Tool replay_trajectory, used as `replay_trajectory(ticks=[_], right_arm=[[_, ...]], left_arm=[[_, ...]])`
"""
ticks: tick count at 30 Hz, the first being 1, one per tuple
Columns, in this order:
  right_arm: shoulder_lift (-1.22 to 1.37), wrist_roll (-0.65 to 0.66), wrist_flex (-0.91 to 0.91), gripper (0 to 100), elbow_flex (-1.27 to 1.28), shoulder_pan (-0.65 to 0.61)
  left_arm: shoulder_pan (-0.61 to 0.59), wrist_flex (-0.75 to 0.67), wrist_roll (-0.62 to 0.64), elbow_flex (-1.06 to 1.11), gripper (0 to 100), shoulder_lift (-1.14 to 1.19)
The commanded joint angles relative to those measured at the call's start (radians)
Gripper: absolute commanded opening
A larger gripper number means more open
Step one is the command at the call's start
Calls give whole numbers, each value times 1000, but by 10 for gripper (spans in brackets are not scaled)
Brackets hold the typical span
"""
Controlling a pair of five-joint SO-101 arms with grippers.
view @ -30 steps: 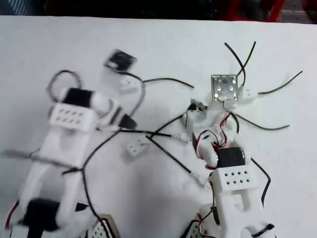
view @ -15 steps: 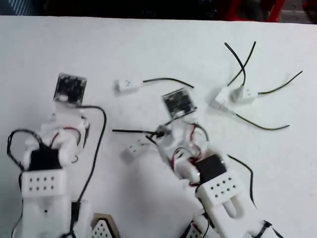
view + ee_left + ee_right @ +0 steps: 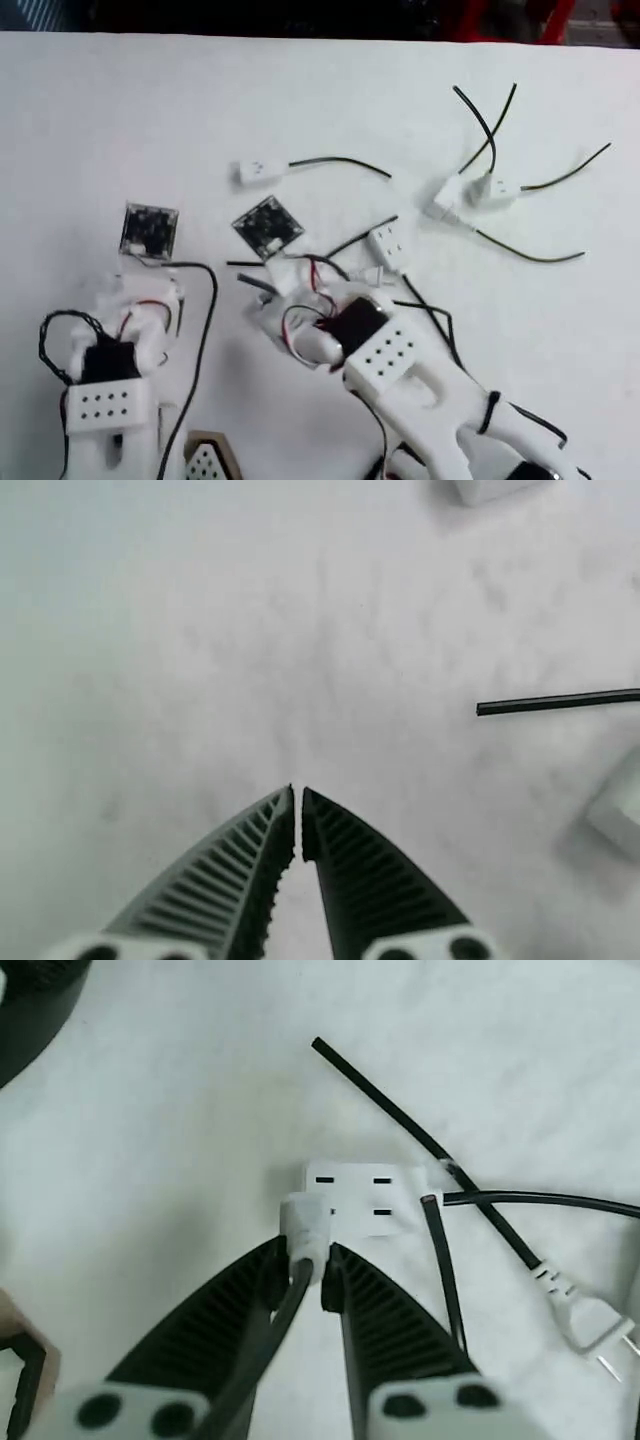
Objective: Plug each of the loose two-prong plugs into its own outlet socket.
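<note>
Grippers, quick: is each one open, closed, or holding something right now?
Left gripper: closed, holding nothing.
Right gripper: closed on a white plug, right by an outlet socket.

white plug point(image 3: 303, 1228), white socket point(image 3: 352, 1196), black cord point(image 3: 400, 1120), dark grey ribbed tool point(image 3: 305, 1258), plain white table point(image 3: 150, 1110)

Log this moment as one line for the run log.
left hand: shut, empty, over table | right hand: shut on white plug, at outlet socket, seating unclear | loose plug lying nearby
</note>
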Motion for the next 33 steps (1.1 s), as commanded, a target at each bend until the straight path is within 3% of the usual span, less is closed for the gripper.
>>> replay_trajectory(ticks=[1, 8, 13, 25, 33], right_arm=[[35, 9, -4, 18, -60, -10], [128, 12, -67, 17, -72, -7], [180, 81, -105, 17, -74, -2], [193, 86, -107, 17, -117, 28], [196, 87, -111, 17, -117, 28]], left_arm=[[-8, -25, 9, 52, 35, -101], [-10, -23, 2, 265, 35, -374], [-8, 153, 2, 259, 34, -561], [-8, 407, 5, 259, 32, -562], [-8, 408, 3, 259, 32, -562]])
